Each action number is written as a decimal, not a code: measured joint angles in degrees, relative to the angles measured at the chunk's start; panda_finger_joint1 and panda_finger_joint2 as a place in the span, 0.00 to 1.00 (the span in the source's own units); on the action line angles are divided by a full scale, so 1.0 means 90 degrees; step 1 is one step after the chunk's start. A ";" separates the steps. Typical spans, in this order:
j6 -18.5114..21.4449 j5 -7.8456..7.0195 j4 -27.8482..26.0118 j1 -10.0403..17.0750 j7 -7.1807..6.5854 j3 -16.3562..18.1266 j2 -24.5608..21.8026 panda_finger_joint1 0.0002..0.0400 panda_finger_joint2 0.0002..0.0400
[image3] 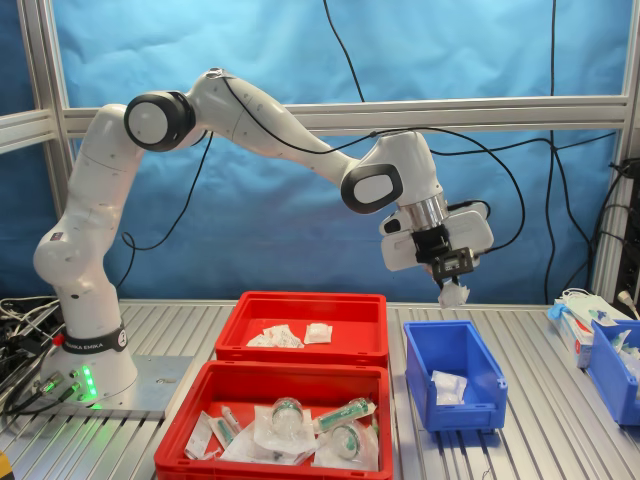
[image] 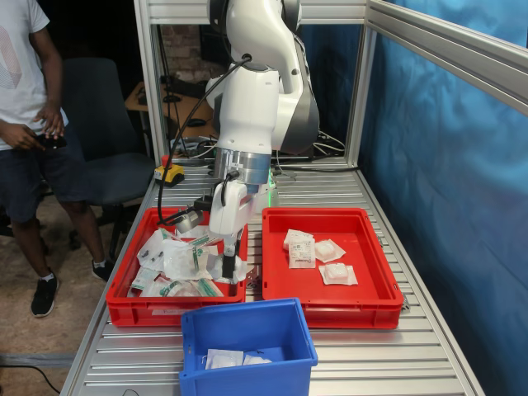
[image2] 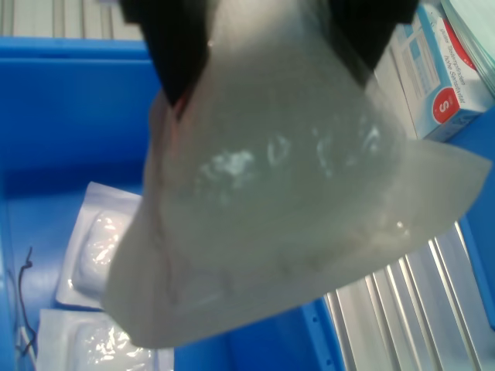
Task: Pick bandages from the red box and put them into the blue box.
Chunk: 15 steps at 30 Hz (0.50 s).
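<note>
I see the gripper (image3: 453, 283) up in the air above the blue box (image3: 480, 392), jaws pinching one bandage (image3: 453, 295) that hangs below them. In the wrist view the held bandage (image2: 294, 193) fills most of the picture, a clear-wrapped white packet dangling over the blue box (image2: 69, 108). Two more bandages (image2: 97, 251) lie flat on the box floor; the first exterior view shows them too (image: 224, 358). The blue box (image: 247, 346) sits at the table's edge nearest the first exterior view's camera, just in front of the two red trays. The red box (image: 326, 272) holds a few white bandages (image: 318, 256) near its middle; in the second exterior view it is the tray (image3: 305, 325) farther from the camera. The other red tray (image: 169, 285) is full of green-marked packets (image: 186, 260). A person (image: 29, 124) stands off the table at the first exterior view's left.
</note>
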State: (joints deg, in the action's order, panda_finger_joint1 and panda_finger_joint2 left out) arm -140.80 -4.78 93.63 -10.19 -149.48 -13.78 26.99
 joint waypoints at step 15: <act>-0.0310 0.0000 -0.0132 0.0000 0.0000 0.0024 0.0241 0.21 0.21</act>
State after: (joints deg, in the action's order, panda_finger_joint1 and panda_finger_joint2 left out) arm -143.58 -4.77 92.44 -10.19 -149.48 -13.56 29.16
